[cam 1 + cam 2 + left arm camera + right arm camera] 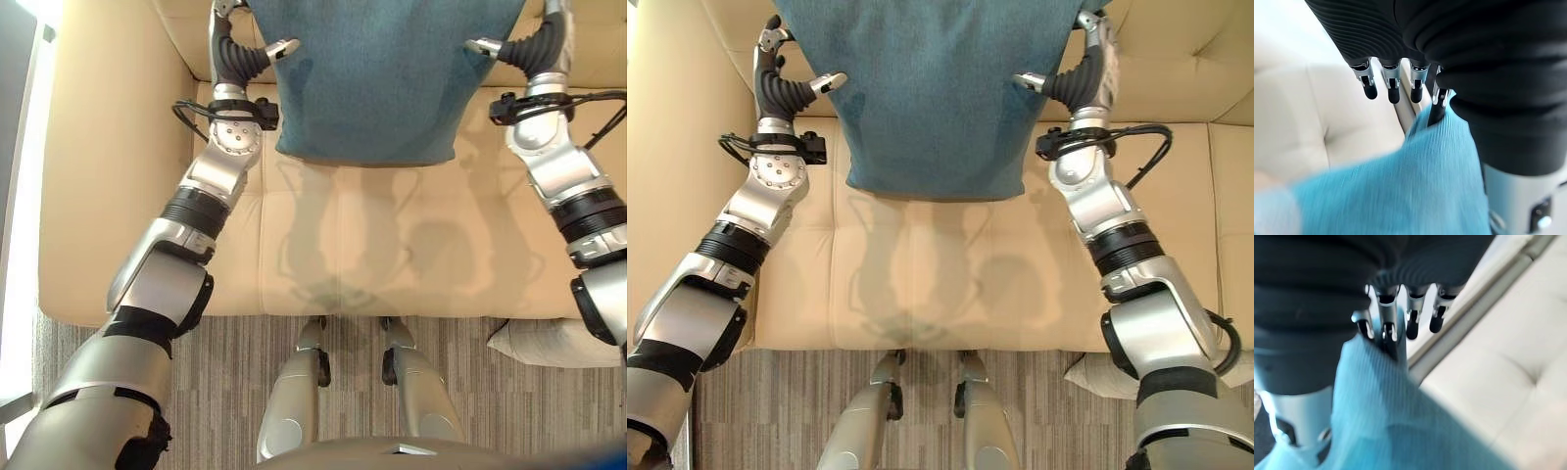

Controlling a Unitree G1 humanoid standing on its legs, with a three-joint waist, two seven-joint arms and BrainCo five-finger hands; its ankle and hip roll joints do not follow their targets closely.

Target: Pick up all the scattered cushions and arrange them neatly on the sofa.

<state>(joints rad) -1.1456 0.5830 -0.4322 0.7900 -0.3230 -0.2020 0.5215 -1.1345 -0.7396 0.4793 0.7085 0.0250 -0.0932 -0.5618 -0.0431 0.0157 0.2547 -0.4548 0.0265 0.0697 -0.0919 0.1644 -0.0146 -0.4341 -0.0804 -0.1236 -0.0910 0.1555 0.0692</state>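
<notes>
A teal cushion (372, 78) hangs upright over the cream sofa's seat (392, 255), near the backrest, between both open hands. My left hand (238, 61) is open at its left edge and my right hand (534, 51) at its right edge. Each thumb lies across the cushion's front face. In the left wrist view the fingers (1393, 90) stand straight past the teal cloth (1415, 181). The right wrist view shows the same: straight fingers (1413, 328) beside the cushion (1381, 421). A pale grey cushion (551, 343) lies on the floor at the sofa's front right corner.
The sofa's left armrest (108, 166) runs along the left side. The backrest (1176, 59) rises behind the cushion. Striped grey carpet (245, 343) lies in front of the sofa.
</notes>
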